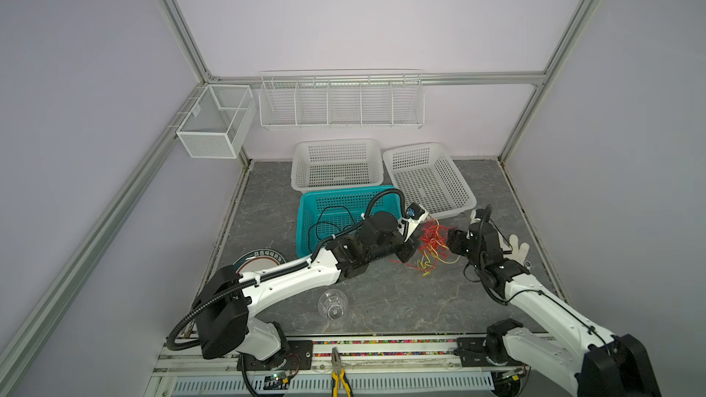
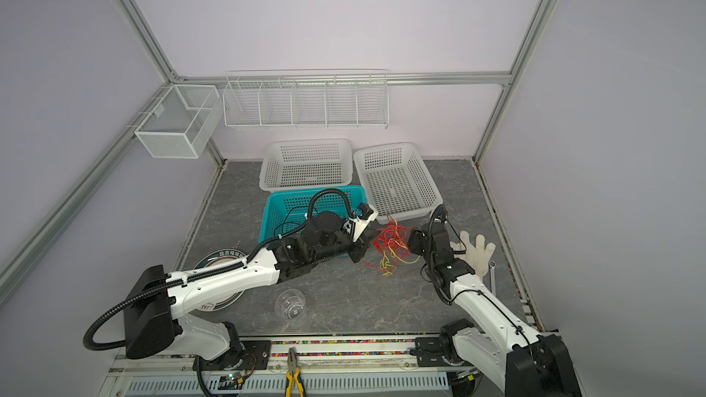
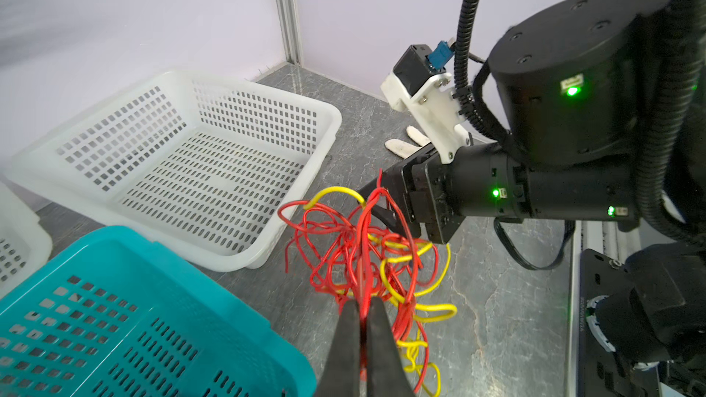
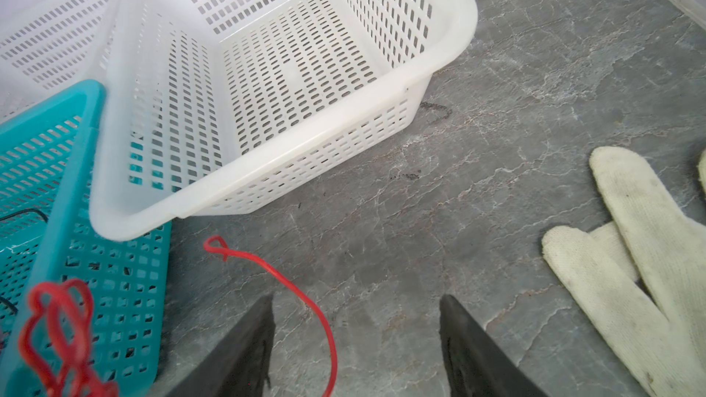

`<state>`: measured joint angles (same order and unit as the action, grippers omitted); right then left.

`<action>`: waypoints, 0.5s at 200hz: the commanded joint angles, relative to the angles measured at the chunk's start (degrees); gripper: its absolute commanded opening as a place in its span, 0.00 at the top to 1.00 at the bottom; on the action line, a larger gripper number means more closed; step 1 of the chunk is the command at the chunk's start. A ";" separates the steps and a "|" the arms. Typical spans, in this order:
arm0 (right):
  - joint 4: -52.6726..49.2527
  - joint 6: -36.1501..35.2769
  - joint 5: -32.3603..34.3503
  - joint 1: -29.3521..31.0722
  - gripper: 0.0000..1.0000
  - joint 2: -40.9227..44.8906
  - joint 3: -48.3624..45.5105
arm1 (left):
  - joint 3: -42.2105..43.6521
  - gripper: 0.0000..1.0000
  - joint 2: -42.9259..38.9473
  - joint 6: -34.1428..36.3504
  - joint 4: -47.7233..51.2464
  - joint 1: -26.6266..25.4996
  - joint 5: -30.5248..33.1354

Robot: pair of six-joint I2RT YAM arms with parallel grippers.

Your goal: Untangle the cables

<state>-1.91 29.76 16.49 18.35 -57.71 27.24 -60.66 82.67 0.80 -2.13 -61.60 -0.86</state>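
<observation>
A tangle of thin red and yellow cables (image 1: 433, 244) (image 2: 393, 242) lies on the grey table between my two grippers. My left gripper (image 3: 365, 305) (image 1: 408, 253) is shut on a few red strands at the near edge of the tangle (image 3: 366, 257). My right gripper (image 4: 357, 299) (image 1: 451, 243) stands open on the tangle's other side. One loose red strand (image 4: 305, 292) runs across the table between its fingers without being pinched. A thin black cable (image 1: 328, 219) lies looped inside the teal basket (image 1: 305, 208).
Two white baskets (image 1: 298, 169) (image 1: 464, 189) sit behind the teal one. A white glove (image 1: 517, 250) and a small wrench (image 2: 492, 273) lie right of the right arm. A plate (image 1: 248, 261), a clear cup (image 1: 333, 303) and yellow-handled pliers (image 1: 338, 372) are near the front.
</observation>
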 commanded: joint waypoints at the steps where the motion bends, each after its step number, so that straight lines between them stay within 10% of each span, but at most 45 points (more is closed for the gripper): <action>1: -6.46 2.62 7.86 -3.84 0.31 -2.20 -3.43 | -0.82 1.00 -7.92 1.46 -4.35 0.69 4.78; 100: -9.51 -2.46 -3.83 -2.93 0.30 0.43 0.41 | 0.30 1.00 -4.71 0.37 -5.74 1.11 4.81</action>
<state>-1.56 29.19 8.21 17.61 -58.02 27.75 -58.57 77.56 2.15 -0.43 -61.49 2.11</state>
